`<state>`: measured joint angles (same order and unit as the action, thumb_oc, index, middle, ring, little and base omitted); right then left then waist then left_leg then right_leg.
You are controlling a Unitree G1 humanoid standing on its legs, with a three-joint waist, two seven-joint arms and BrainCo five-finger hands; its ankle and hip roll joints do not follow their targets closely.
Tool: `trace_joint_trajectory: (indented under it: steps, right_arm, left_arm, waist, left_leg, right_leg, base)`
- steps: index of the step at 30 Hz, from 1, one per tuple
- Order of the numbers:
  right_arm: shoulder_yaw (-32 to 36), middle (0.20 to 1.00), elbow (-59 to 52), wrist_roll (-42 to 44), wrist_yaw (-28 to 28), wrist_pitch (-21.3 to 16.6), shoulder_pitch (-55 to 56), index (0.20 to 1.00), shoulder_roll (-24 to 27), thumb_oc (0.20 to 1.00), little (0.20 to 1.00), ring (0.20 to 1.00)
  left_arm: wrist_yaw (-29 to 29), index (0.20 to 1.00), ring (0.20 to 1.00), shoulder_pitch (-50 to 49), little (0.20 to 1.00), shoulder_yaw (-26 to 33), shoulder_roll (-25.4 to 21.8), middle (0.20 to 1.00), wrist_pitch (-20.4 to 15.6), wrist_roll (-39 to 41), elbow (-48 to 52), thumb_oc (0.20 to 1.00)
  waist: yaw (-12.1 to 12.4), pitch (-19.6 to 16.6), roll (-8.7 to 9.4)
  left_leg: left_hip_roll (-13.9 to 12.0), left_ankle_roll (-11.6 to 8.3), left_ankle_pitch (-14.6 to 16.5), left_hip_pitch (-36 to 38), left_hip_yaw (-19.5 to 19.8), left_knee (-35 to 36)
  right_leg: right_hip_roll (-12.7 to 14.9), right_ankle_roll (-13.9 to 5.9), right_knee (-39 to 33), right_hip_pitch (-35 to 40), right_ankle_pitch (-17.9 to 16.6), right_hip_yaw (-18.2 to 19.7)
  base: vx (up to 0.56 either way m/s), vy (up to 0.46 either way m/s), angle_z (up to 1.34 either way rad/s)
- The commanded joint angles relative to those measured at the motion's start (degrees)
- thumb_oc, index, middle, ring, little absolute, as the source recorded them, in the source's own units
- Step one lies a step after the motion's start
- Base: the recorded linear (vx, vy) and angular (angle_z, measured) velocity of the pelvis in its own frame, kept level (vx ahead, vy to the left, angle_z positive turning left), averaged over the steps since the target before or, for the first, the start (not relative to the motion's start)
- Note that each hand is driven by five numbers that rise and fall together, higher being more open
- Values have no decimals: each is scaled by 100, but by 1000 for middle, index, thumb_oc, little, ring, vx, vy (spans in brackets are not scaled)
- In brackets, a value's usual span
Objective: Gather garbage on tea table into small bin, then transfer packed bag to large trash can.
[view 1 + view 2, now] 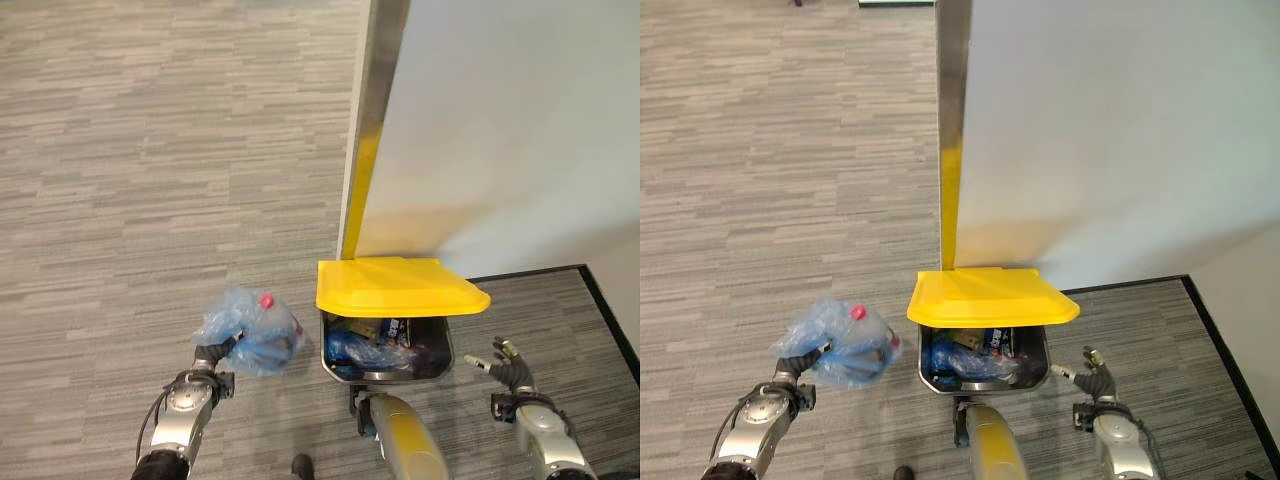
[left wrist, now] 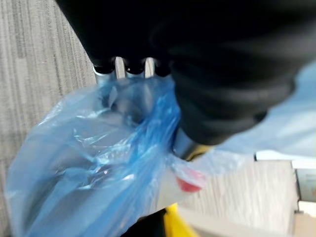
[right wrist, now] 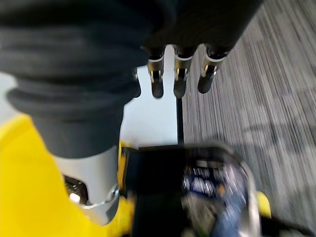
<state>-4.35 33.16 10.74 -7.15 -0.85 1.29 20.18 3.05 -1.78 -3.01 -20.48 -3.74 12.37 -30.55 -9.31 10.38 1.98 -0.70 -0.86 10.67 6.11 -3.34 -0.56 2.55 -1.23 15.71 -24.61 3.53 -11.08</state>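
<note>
Left eye view, bag: I saw the packed bag [image 1: 250, 333], thin crinkled blue plastic, see-through, bunched into a lump with a small red cap-like spot near its top.
Left eye view, bag position: it hung in the air over the grey carpet [image 1: 150, 180], just beside the large trash can [image 1: 387, 345], on that can's left and outside it.
Left eye view, left robot hand: my left robot hand [image 1: 208, 357] sat at the bag's left side with its fingers curled round the gathered plastic.
Left eye view, can: the yellow lid [image 1: 398, 286] stood raised over the opening, against a pale wall panel [image 1: 500, 130]; inside I could make out blue plastic and dark packaging.
Right eye view, right robot hand: my right robot hand [image 1: 1092, 378] hovered just right of the can, fingers spread and relaxed, holding nothing.
Left wrist view, grip: here I got what the head views lacked, the silver fingers [image 2: 118, 69] going into the twisted neck of the bag; a red spot showed through the film lower down.
Right wrist view, can interior: looking down past straight dark-tipped fingers [image 3: 179, 78], I saw the can's metal rim and a blurred jumble of waste inside, too smeared to name.
</note>
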Motion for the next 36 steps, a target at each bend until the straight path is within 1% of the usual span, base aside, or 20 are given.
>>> trace_joint_trajectory:
  steps: [1,2,3,4,11,14,15,17,18,20,21,22,23,24,25,26,27,30,33,36]
  right_arm:
    - [397,1000,-145,63,-308,-210,-130,1000,-160,1000,1000,1000]
    - [399,1000,-147,64,-310,-209,-129,1000,-160,1000,1000,1000]
    - [484,1000,-163,397,-381,-300,-185,1000,-309,1000,1000,1000]
    - [440,1000,-119,481,-381,-327,-236,1000,-353,1000,1000,1000]
    - [-137,1000,77,230,-33,-144,-394,1000,-293,1000,1000,1000]
    - [-567,1000,60,154,127,-116,-663,1000,-354,1000,1000,1000]
    - [-851,1000,17,73,207,-121,-881,1000,-372,1000,1000,1000]
    - [-1131,1000,-62,-20,251,-135,-1182,1000,-366,1000,1000,1000]
    - [-1131,1000,-57,-20,251,-137,-1190,1000,-366,1000,1000,1000]
    - [-1444,1000,-179,-151,263,-155,-1677,1000,-329,1000,1000,1000]
    - [-1686,1000,-171,-164,221,-192,-2206,1000,-331,1000,1000,1000]
    - [-1686,1000,-161,-163,220,-196,-2221,1000,-332,1000,1000,1000]
    - [-1916,1000,-146,-203,143,-222,-2858,1000,-337,1000,1000,1000]
    - [-1914,1000,-140,-202,143,-225,-2869,1000,-341,1000,1000,1000]
    - [-2097,1000,-97,-206,79,-236,-3477,1000,-273,1000,1000,1000]
    - [-2143,1000,-44,-194,37,-236,-3768,1000,-239,1000,1000,1000]
    - [-2141,1000,-35,-192,37,-239,-3779,1000,-239,1000,1000,1000]
    - [-2217,1000,220,-37,-80,-235,-4536,1000,-102,1000,1000,1000]
    - [-2168,1000,499,291,-129,-257,-4776,1000,-123,1000,1000,1000]
    - [-2177,1000,633,399,-131,-262,-4870,1000,-109,1000,1000,1000]
  left_arm:
    - [104,200,200,-74,200,72,-223,200,-267,3,229,200]
    - [105,200,200,-72,200,69,-223,200,-268,4,229,200]
    - [136,200,200,-111,200,36,-169,200,-296,49,236,200]
    - [140,200,200,-98,200,23,-156,200,-317,56,238,200]
    - [14,200,200,-26,200,-127,-217,200,-298,15,218,200]
    - [-58,200,200,116,200,-322,-209,200,-302,-27,294,200]
    - [-73,200,200,240,200,-440,-187,200,-317,-35,295,200]
    - [-98,200,200,388,200,-587,-172,200,-344,-21,339,200]
    - [-98,200,200,394,200,-586,-171,200,-345,-21,336,200]
    - [-91,200,200,628,200,-784,-183,200,-381,-14,367,200]
    - [-59,200,200,881,200,-985,-186,200,-441,32,372,200]
    - [-58,200,200,893,200,-984,-185,200,-444,33,365,200]
    - [-27,200,200,1176,200,-1242,-205,200,-515,72,421,200]
    - [-27,200,200,1185,200,-1240,-209,200,-517,72,417,200]
    - [-12,200,200,1442,200,-1458,-288,200,-586,115,518,200]
    - [-20,200,200,1554,200,-1585,-337,200,-627,121,609,200]
    - [-20,200,200,1563,200,-1585,-338,200,-628,122,607,200]
    - [-109,200,200,1907,200,-2024,-475,200,-710,88,962,200]
    - [-166,200,200,2246,200,-2354,-491,200,-740,86,1142,200]
    - [-173,200,200,2510,200,-2547,-478,200,-765,52,1253,200]
  waist:
    - [2,-36,7]
    - [7,-33,7]
    - [14,-46,-17]
    - [45,-42,-19]
    - [192,29,-3]
    - [294,91,-30]
    - [357,134,-41]
    - [423,172,-54]
    - [420,177,-56]
    - [484,229,-52]
    - [537,267,-39]
    - [536,277,-39]
    - [612,333,-39]
    - [602,336,-13]
    - [643,377,25]
    - [663,400,49]
    - [666,408,50]
    - [699,447,141]
    - [690,476,196]
    - [666,514,211]
  left_leg:
    - [445,126,984,564,-37,-363]
    - [445,127,985,568,-41,-362]
    - [468,146,994,592,-43,-343]
    - [479,159,996,598,-25,-337]
    - [519,183,1005,609,45,-350]
    - [537,198,1007,570,97,-382]
    - [537,198,1009,529,137,-411]
    - [543,192,1001,480,171,-451]
    - [541,192,1004,479,172,-455]
    - [538,181,995,418,188,-501]
    - [537,171,976,357,202,-539]
    - [536,171,979,357,203,-544]
    - [509,159,990,296,197,-604]
    - [534,162,970,285,205,-600]
    - [531,148,944,223,212,-619]
    - [530,139,936,195,208,-641]
    - [530,139,938,194,206,-644]
    - [514,122,941,130,169,-688]
    - [510,113,940,115,130,-671]
    - [516,107,948,110,89,-671]
  right_leg:
    - [176,-825,-1195,31,-1368,549]
    - [173,-825,-1196,33,-1369,551]
    - [178,-822,-1216,49,-1382,546]
    - [182,-821,-1225,52,-1392,540]
    - [241,-810,-1270,94,-1417,495]
    - [282,-782,-1267,73,-1418,447]
    - [314,-771,-1255,43,-1412,406]
    - [352,-763,-1249,31,-1410,365]
    - [352,-763,-1248,32,-1409,362]
    - [382,-753,-1243,5,-1410,340]
    - [401,-746,-1243,-7,-1418,325]
    - [401,-746,-1241,-6,-1417,324]
    - [387,-741,-1240,-7,-1416,297]
    - [412,-743,-1246,-16,-1428,304]
    - [423,-739,-1256,-47,-1440,292]
    - [423,-739,-1262,-59,-1449,286]
    - [423,-739,-1261,-59,-1449,287]
    - [413,-755,-1289,-69,-1463,253]
    - [400,-788,-1317,-93,-1501,239]
    - [396,-811,-1324,-117,-1516,233]
  base:
    - [-3,37,-4]
    - [2,42,-4]
    - [1,20,-3]
    - [-2,14,-5]
    - [-2,-4,-1]
    - [-3,-14,1]
    - [-9,-39,6]
    - [-7,-35,7]
    - [-11,-27,12]
    - [-30,-40,16]
    - [-31,-41,15]
    - [-42,-69,13]
    - [-33,-42,7]
    - [-65,-75,6]
    - [-55,-53,8]
    - [-46,-51,10]
    - [-26,-38,10]
    - [-27,-53,6]
    - [-17,-30,1]
    - [-20,-9,-9]
